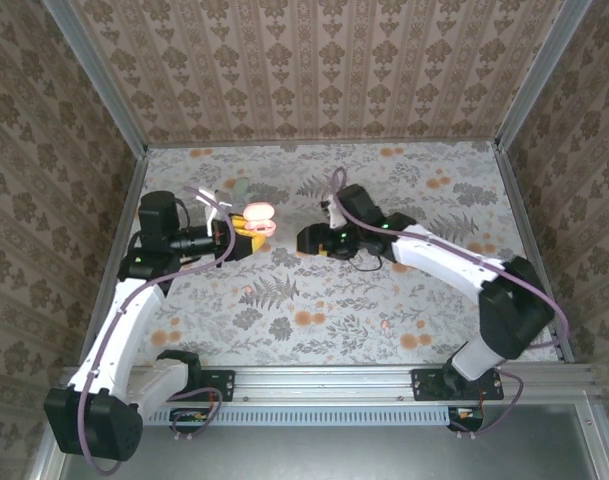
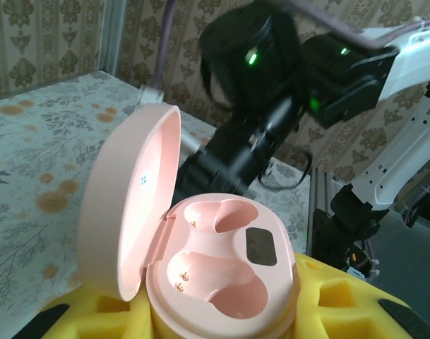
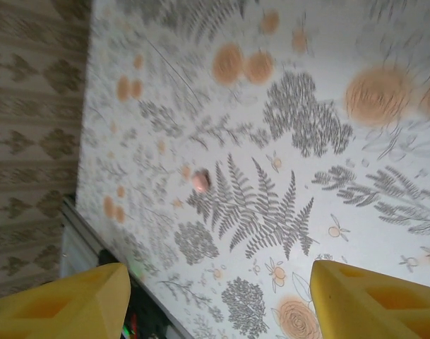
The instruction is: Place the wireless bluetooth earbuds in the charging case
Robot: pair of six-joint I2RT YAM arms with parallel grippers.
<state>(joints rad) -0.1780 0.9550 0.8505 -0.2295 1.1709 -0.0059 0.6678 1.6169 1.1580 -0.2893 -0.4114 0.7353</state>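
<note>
The pink charging case (image 2: 229, 282) is open, its lid (image 2: 130, 198) tipped up to the left, and both wells are empty. My left gripper (image 2: 222, 321) is shut on the case base with its yellow foam fingers (image 2: 342, 300). From above, the case (image 1: 259, 215) sits at the left gripper (image 1: 246, 238), raised over the table's left half. One small pink earbud (image 3: 200, 181) lies on the floral table ahead of my right gripper (image 3: 222, 311), which is open with nothing between its yellow fingers (image 3: 373, 304). From above, the right gripper (image 1: 311, 240) faces the case and the earbud (image 1: 247, 291) lies below it.
The table (image 1: 434, 290) has a floral print with orange blots that resemble small objects. Patterned walls close in the back and both sides. The right arm (image 2: 327, 78) looms close behind the case. A metal rail (image 1: 384, 380) runs along the near edge.
</note>
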